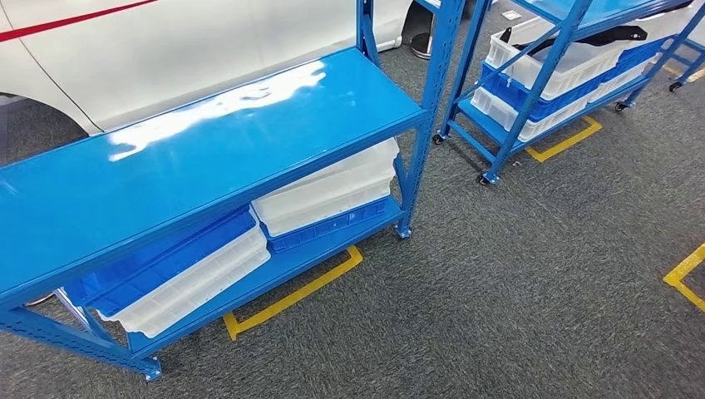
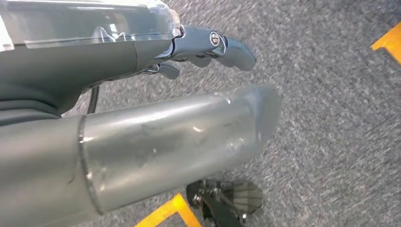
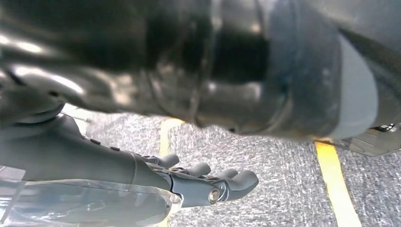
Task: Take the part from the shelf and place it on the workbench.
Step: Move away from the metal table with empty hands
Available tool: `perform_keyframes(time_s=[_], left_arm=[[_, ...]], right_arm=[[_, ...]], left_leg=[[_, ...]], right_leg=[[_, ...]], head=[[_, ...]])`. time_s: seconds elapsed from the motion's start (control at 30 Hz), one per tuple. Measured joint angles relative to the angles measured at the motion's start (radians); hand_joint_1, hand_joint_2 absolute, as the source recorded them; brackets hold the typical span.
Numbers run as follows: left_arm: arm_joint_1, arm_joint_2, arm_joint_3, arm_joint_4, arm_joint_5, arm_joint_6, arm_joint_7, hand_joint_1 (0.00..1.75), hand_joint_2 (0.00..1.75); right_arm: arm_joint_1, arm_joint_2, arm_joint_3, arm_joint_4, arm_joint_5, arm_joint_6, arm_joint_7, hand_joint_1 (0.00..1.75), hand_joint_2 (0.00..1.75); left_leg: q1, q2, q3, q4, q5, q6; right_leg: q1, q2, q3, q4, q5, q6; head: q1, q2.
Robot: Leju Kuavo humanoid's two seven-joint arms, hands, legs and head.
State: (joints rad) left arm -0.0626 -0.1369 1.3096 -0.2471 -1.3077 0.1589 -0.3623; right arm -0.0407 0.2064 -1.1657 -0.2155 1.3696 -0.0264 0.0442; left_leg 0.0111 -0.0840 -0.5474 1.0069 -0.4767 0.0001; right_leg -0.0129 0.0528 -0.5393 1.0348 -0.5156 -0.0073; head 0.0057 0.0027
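Left hand (image 2: 208, 47): fingers loosely extended, holding nothing, above carpet (image 2: 340, 142).
Right hand (image 3: 208, 182): fingers spread, empty.
Shelf (image 1: 208, 141): blue, white bins (image 1: 332, 187) below.

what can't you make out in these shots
- Black part in the far shelf's white bin, head view: too small to identify, crossed by a shelf brace.
- Left hand, left wrist view: fingers partly hidden behind the cover.
- Right hand, right wrist view: blurred dark robot body blocks the scene beyond.
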Motion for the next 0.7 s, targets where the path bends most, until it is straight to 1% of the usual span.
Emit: perform_keyframes(time_s=[0.03, 0.07, 0.1, 0.13, 0.17, 0.2, 0.23, 0.27, 0.3, 0.33, 0.37, 0.4, 0.43, 0.47, 0.5, 0.57, 0.6, 0.63, 0.67, 0.7], left_arm=[[0.001, 0.0, 0.0, -0.001, 0.0, -0.001, 0.0, 0.0, 0.0], [0.002, 0.001, 0.0, -0.001, 0.001, -0.001, 0.0, 0.0, 0.0], [0.003, 0.001, 0.0, -0.001, 0.001, -0.001, 0.0, 0.0, 0.0], [0.002, 0.001, 0.0, -0.002, 0.002, -0.002, 0.0, 0.0, 0.0], [0.0, 0.001, 0.0, -0.002, 0.002, -0.002, 0.0, 0.0, 0.0], [-0.001, 0.001, 0.0, -0.002, 0.002, -0.002, 0.0, 0.0, 0.0], [-0.001, 0.002, 0.0, -0.002, 0.002, -0.002, 0.0, 0.0, 0.0], [0.0, 0.002, 0.0, -0.002, 0.002, -0.002, 0.0, 0.0, 0.0], [0.001, 0.002, 0.0, -0.002, 0.002, -0.002, -0.001, 0.0, 0.0], [0.002, 0.003, 0.0, -0.002, 0.001, -0.002, -0.002, 0.0, 0.0], [0.002, 0.004, 0.0, -0.002, 0.0, -0.002, -0.003, 0.0, 0.0], [0.001, 0.004, 0.0, -0.003, 0.0, -0.003, -0.004, 0.0, 0.0], [-0.001, 0.004, 0.0, -0.003, -0.001, -0.003, -0.006, 0.0, 0.0], [-0.002, 0.005, 0.0, -0.004, -0.001, -0.004, -0.007, 0.0, 0.0], [-0.002, 0.005, 0.0, -0.004, -0.001, -0.005, -0.008, 0.0, 0.0], [0.002, 0.004, 0.0, -0.004, -0.002, -0.005, -0.008, 0.0, 0.0], [0.003, 0.004, 0.0, -0.004, -0.002, -0.006, -0.008, 0.0, 0.0], [0.003, 0.003, 0.0, -0.004, -0.002, -0.006, -0.009, 0.0, 0.0], [0.002, 0.003, 0.0, -0.004, -0.002, -0.007, -0.009, 0.0, 0.0], [0.001, 0.003, 0.0, -0.005, -0.002, -0.007, -0.01, 0.0, 0.0]], right_arm=[[-0.001, 0.0, 0.0, 0.0, 0.0, 0.0, 0.0, 0.0, 0.0], [-0.001, 0.0, 0.0, 0.0, 0.0, 0.001, 0.001, 0.0, 0.0], [-0.001, 0.0, 0.0, 0.0, 0.0, 0.001, 0.001, 0.0, 0.0], [0.0, 0.0, 0.0, 0.0, 0.0, 0.001, 0.001, 0.0, 0.0], [0.001, 0.0, 0.0, 0.0, 0.0, 0.001, 0.001, 0.0, 0.0], [0.001, 0.0, 0.0, 0.0, 0.0, 0.001, 0.001, 0.0, 0.0], [0.002, -0.001, 0.0, 0.0, 0.0, 0.001, 0.001, 0.0, 0.0], [0.002, -0.001, 0.0, 0.0, 0.0, 0.001, 0.001, 0.0, 0.0], [0.001, -0.001, 0.0, 0.0, 0.0, 0.001, 0.001, 0.0, 0.0], [0.001, -0.001, 0.0, 0.0, 0.0, 0.001, 0.001, 0.0, 0.0], [0.0, -0.001, 0.0, 0.0, 0.0, 0.001, 0.001, 0.0, 0.0], [0.0, -0.001, 0.0, 0.0, 0.0, 0.0, 0.001, 0.0, 0.0], [0.0, -0.001, 0.0, 0.0, 0.0, 0.0, 0.001, 0.0, 0.0], [-0.001, -0.001, 0.0, 0.0, 0.0, 0.0, 0.001, 0.0, 0.0], [-0.001, -0.001, 0.0, 0.0, 0.0, 0.0, 0.001, 0.0, 0.0], [-0.003, -0.001, 0.0, 0.0, 0.0, 0.0, 0.002, 0.0, 0.0], [-0.004, -0.002, 0.0, 0.0, 0.0, -0.001, 0.003, 0.0, 0.0], [-0.004, -0.002, 0.0, 0.0, -0.001, -0.001, 0.004, 0.0, 0.0], [-0.004, -0.003, -0.001, 0.0, -0.001, -0.001, 0.005, 0.0, 0.0], [-0.003, -0.004, -0.001, 0.0, -0.001, -0.001, 0.006, 0.0, 0.0]], left_leg=[[0.002, -0.005, -0.003, -0.001, 0.001, -0.007], [0.003, 0.001, -0.008, 0.006, -0.005, -0.011], [0.003, 0.014, -0.019, 0.029, -0.022, -0.015], [0.003, 0.033, -0.04, 0.073, -0.049, -0.018], [0.002, 0.054, -0.069, 0.137, -0.084, -0.021], [0.002, 0.066, -0.101, 0.206, -0.115, -0.023], [0.003, 0.072, -0.126, 0.261, -0.134, -0.025], [0.003, 0.076, -0.133, 0.282, -0.134, -0.026], [0.003, 0.079, -0.121, 0.264, -0.115, -0.025], [0.002, 0.083, -0.091, 0.211, -0.084, -0.022], [0.001, 0.098, -0.051, 0.137, -0.052, -0.017], [-0.003, 0.114, -0.017, 0.071, -0.03, -0.012], [-0.006, 0.126, 0.006, 0.025, -0.018, -0.006], [-0.01, 0.134, 0.015, 0.001, -0.015, -0.001], [-0.013, 0.131, 0.014, -0.002, -0.015, 0.002], [-0.01, 0.118, 0.014, -0.01, -0.008, 0.01], [-0.007, 0.112, 0.017, -0.016, -0.003, 0.016], [-0.003, 0.106, 0.02, -0.023, 0.003, 0.022], [-0.001, 0.099, 0.02, -0.027, 0.007, 0.027], [-0.001, 0.093, 0.018, -0.027, 0.01, 0.03]], right_leg=[[-0.001, -0.009, 0.0, -0.003, 0.003, -0.007], [-0.002, -0.018, 0.001, -0.008, 0.006, -0.015], [-0.003, -0.028, 0.002, -0.014, 0.01, -0.022], [-0.004, -0.039, 0.002, -0.018, 0.013, -0.028], [-0.002, -0.05, 0.0, -0.019, 0.013, -0.032], [0.0, -0.061, -0.002, -0.018, 0.013, -0.034], [0.003, -0.073, -0.003, -0.017, 0.013, -0.035], [0.005, -0.083, -0.004, -0.015, 0.012, -0.035], [0.006, -0.092, -0.004, -0.014, 0.011, -0.035], [0.007, -0.1, -0.003, -0.013, 0.01, -0.035], [0.008, -0.108, -0.001, -0.012, 0.009, -0.034], [0.01, -0.115, 0.0, -0.011, 0.007, -0.031], [0.012, -0.122, 0.001, -0.01, 0.006, -0.027], [0.014, -0.128, 0.002, -0.01, 0.006, -0.022], [0.015, -0.133, 0.002, -0.01, 0.006, -0.017], [0.013, -0.138, 0.006, -0.012, 0.006, -0.007], [0.012, -0.127, 0.005, -0.003, -0.003, -0.001], [0.011, -0.109, -0.006, 0.025, -0.024, 0.004], [0.008, -0.087, -0.029, 0.075, -0.056, 0.009], [0.007, -0.069, -0.06, 0.142, -0.092, 0.012]], head=[[0.0, 0.0], [0.0, 0.0], [0.0, 0.0], [0.0, 0.0], [0.0, 0.0], [0.0, 0.0], [0.0, 0.0], [0.0, 0.0], [0.0, 0.0], [0.0, 0.0], [0.0, 0.0], [0.0, 0.0], [0.0, 0.0], [0.0, 0.0], [0.0, 0.0], [0.0, 0.0], [0.0, 0.0], [0.0, 0.0], [0.001, 0.0], [0.001, 0.0]])
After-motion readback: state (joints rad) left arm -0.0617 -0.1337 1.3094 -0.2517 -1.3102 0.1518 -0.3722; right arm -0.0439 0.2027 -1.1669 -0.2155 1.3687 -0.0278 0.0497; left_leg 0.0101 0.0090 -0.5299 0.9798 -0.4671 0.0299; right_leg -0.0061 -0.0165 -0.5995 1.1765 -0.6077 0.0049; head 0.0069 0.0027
